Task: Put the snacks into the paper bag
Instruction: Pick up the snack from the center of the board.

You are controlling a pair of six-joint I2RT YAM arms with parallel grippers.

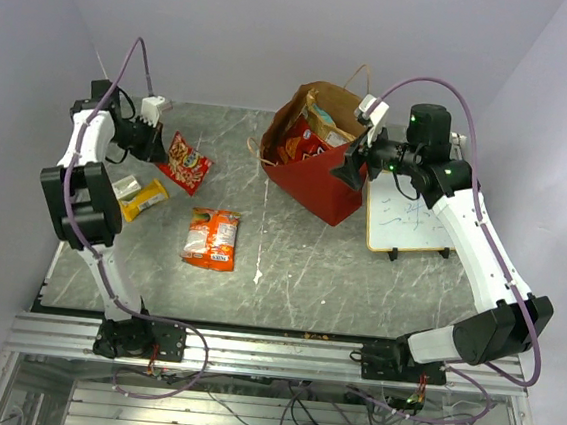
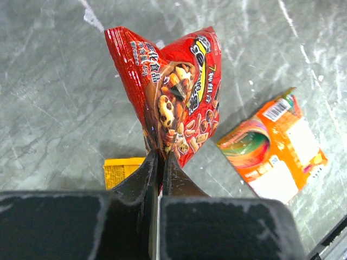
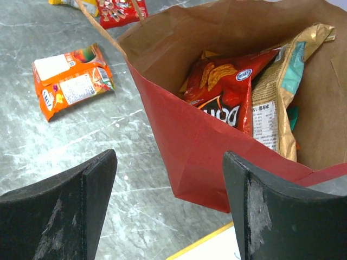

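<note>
My left gripper [image 2: 161, 157] is shut on the edge of a small red snack packet [image 2: 179, 92] and holds it above the table; the packet also shows left of centre in the top view [image 1: 185, 162]. An orange packet [image 1: 212, 238] lies flat on the table's middle left and shows in the left wrist view [image 2: 274, 146]. A yellow packet [image 1: 142, 198] lies near the left edge. The red paper bag [image 1: 312, 180] stands at the back centre, holding a red chip bag [image 3: 230, 89] and a kraft-brown pouch [image 3: 282, 95]. My right gripper [image 1: 351, 169] is open and empty beside the bag's right wall.
A wood-framed whiteboard [image 1: 408, 220] lies flat right of the bag, under my right arm. A small white packet [image 1: 124, 186] lies beside the yellow one. Walls close in the table at the back and both sides.
</note>
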